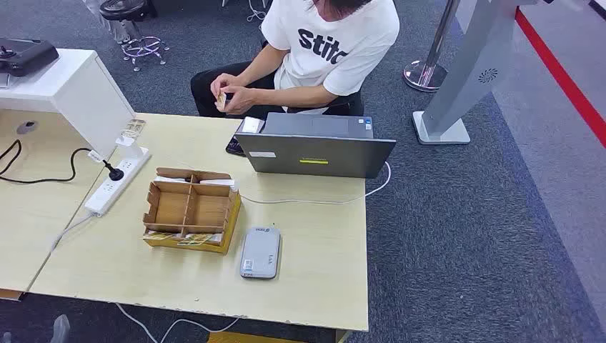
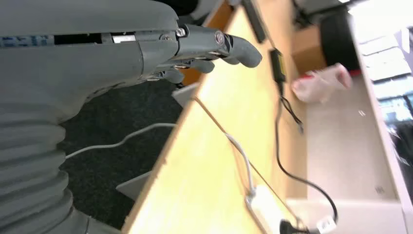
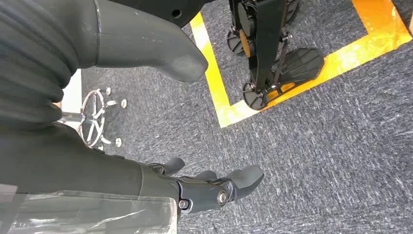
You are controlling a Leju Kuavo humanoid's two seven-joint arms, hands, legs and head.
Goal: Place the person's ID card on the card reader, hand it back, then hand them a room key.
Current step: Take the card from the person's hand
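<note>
not yet begun, by the look of it. id card pinched in the person's hands, beyond the far edge of the bench, past the laptop as reckoned from the card reader. card too small to tell its long axis. card reader flat near the bench's near edge, just right of the cardboard organizer box, long axis running away from the robot.

left robot hand empty, fingers loosely extended and apart, beside the bench edge, above the level of the top. right robot hand empty too, fingers slightly apart, hanging over the carpet.

judging by the bench edge beside it, left robot hand probably nearer; either must rise and reach across the bench toward the person, since the card lies forward and slightly left of the card reader.
</note>
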